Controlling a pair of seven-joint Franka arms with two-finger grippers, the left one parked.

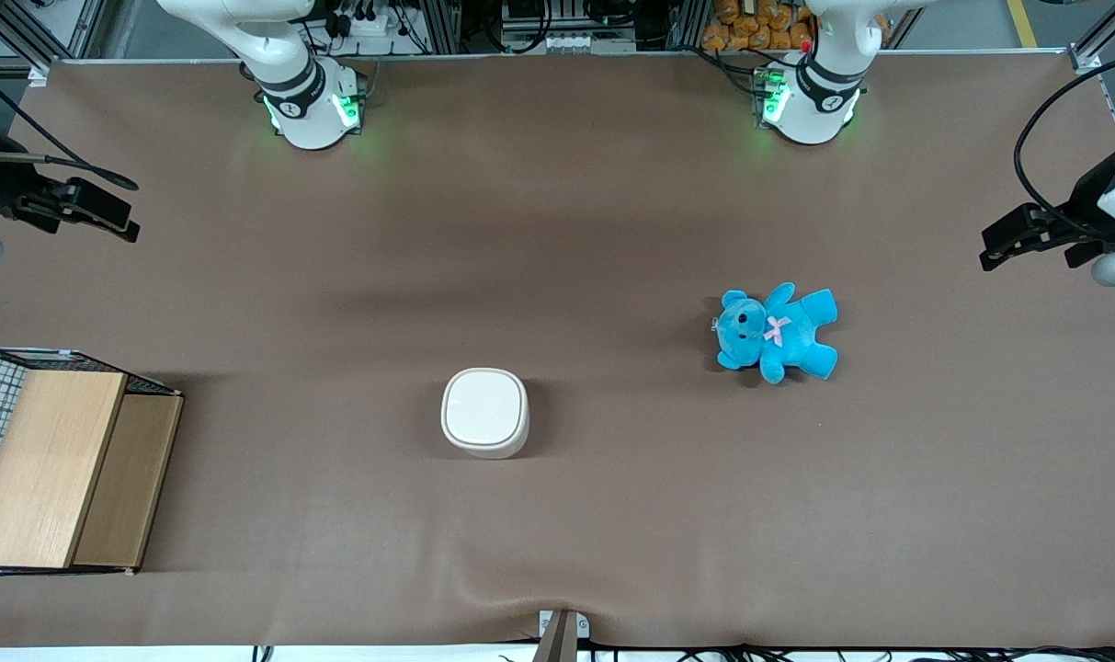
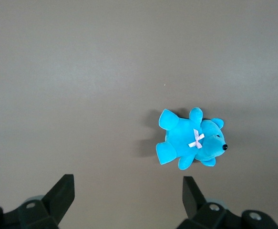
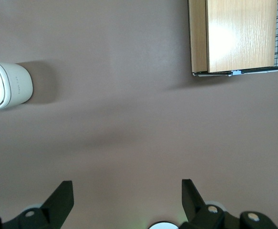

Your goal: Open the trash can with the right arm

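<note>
The trash can (image 1: 485, 412) is a small cream-white bin with its flat lid shut. It stands on the brown table near the middle, nearer the front camera than the arm bases. It also shows in the right wrist view (image 3: 7, 85). My right gripper (image 1: 107, 216) hangs high over the working arm's end of the table, well apart from the can. In the right wrist view the gripper (image 3: 126, 191) is open and empty, with only bare table between its black fingers (image 3: 62, 195).
A wooden box (image 1: 61, 469) with a wire-mesh side sits at the working arm's end of the table and shows in the right wrist view (image 3: 234, 36). A blue teddy bear (image 1: 778, 333) lies toward the parked arm's end, seen also in the left wrist view (image 2: 191, 143).
</note>
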